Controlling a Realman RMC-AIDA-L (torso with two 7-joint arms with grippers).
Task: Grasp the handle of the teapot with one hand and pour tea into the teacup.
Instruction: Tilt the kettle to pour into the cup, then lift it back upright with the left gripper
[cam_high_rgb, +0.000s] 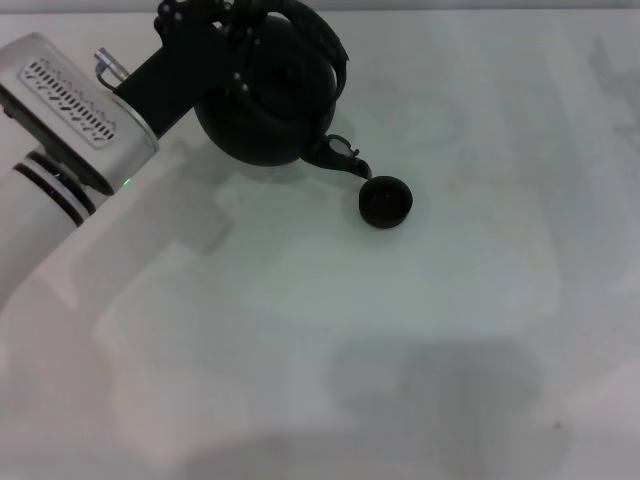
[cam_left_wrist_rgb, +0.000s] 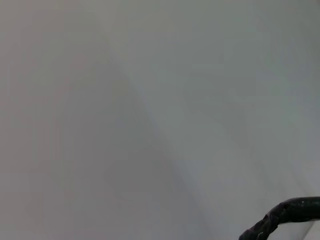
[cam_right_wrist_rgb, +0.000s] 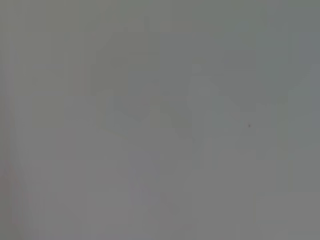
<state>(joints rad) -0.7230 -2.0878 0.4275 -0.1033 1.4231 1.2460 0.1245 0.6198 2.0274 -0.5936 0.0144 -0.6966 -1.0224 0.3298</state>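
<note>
In the head view the black teapot (cam_high_rgb: 262, 110) is at the far left of the table, tipped so that its short spout (cam_high_rgb: 340, 156) points down toward the teacup (cam_high_rgb: 385, 202). The tiny black cup stands on the table just beyond the spout's tip. My left gripper (cam_high_rgb: 243, 32) reaches in from the left over the top of the pot and is shut on the handle (cam_high_rgb: 328, 48), whose arch curves round the pot's far side. The left wrist view shows only a short wrapped stretch of the handle (cam_left_wrist_rgb: 287, 214). My right gripper is out of view.
The pale table top (cam_high_rgb: 400, 330) spreads out in front of and to the right of the cup. My white left forearm (cam_high_rgb: 60, 150) crosses the upper left of the head view. The right wrist view shows only plain grey surface.
</note>
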